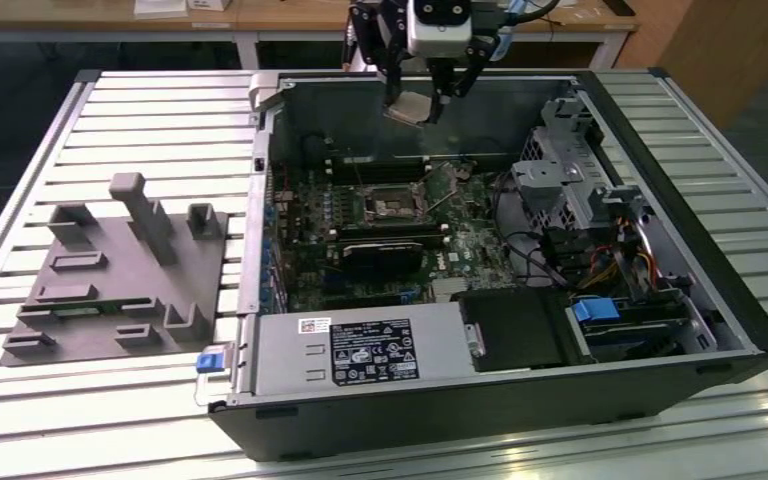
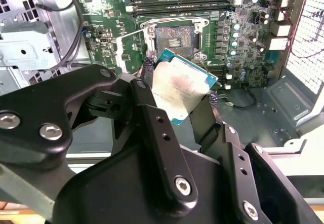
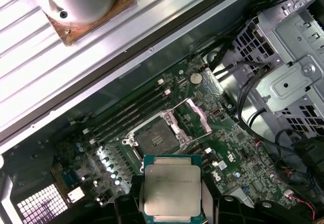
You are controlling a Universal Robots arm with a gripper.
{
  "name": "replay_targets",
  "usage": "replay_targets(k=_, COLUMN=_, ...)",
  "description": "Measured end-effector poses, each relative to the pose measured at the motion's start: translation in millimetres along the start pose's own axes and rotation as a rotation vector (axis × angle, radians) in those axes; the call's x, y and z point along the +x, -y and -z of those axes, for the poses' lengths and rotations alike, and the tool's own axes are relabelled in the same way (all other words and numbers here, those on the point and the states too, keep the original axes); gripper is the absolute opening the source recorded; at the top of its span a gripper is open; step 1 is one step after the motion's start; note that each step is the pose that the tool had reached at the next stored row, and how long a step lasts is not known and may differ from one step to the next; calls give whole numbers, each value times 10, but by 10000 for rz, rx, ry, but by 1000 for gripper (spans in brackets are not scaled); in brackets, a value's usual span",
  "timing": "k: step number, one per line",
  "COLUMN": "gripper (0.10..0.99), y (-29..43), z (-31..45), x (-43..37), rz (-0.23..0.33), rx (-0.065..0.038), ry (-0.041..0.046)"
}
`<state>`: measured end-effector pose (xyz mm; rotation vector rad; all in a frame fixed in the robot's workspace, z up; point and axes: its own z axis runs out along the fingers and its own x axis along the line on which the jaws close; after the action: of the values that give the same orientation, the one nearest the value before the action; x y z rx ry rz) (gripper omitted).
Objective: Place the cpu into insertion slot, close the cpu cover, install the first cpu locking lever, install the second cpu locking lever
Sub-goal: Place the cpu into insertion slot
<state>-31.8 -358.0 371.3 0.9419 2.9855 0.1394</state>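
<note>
My pincer [image 1: 427, 92] is open wide on the cpu [image 3: 172, 188], fingers [image 2: 147, 74] pinching two opposite edges, and that's the right place to take it. I'd judge this chip light and rigid but delicate. The metal top is slick, and the underside shouldn't be touched, so an edge grip only. It sits tilted between my pads, up in the air and well clear of the motherboard [image 1: 478, 230]. My wrist hangs over the far side of the open computer case [image 1: 744, 330], pointing down. The insertion slot [image 3: 154, 138] lies bare below, and the cpu cover [image 3: 196, 116] is swung up beside it.
</note>
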Motion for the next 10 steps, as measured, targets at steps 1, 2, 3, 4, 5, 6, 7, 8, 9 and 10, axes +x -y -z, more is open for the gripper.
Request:
replay_targets(k=1, gripper=537, y=0, z=0, x=0, rz=-45, rx=-1, ry=4)
replay_targets(k=2, gripper=537, y=0, z=0, x=0, rz=-90, rx=-2, ry=8)
replay_targets(k=3, gripper=537, y=0, z=0, x=0, rz=-135, rx=-3, ry=12)
replay_targets(k=4, gripper=537, y=0, z=0, x=0, rz=-179, rx=-3, ry=16)
replay_targets(k=5, gripper=537, y=0, z=0, x=0, rz=-223, rx=-4, ry=19)
replay_targets(k=6, gripper=537, y=0, z=0, x=0, rz=-268, rx=-6, ry=23)
replay_targets(k=7, gripper=537, y=0, z=0, x=0, rz=-310, rx=-6, ry=27)
replay_targets(k=8, gripper=537, y=0, z=0, x=0, rz=-352, rx=-7, ry=31)
replay_targets(k=9, gripper=537, y=0, z=0, x=0, rz=-394, rx=-7, ry=34)
replay_targets(k=10, gripper=537, y=0, z=0, x=0, rz=-436, rx=-9, ry=38)
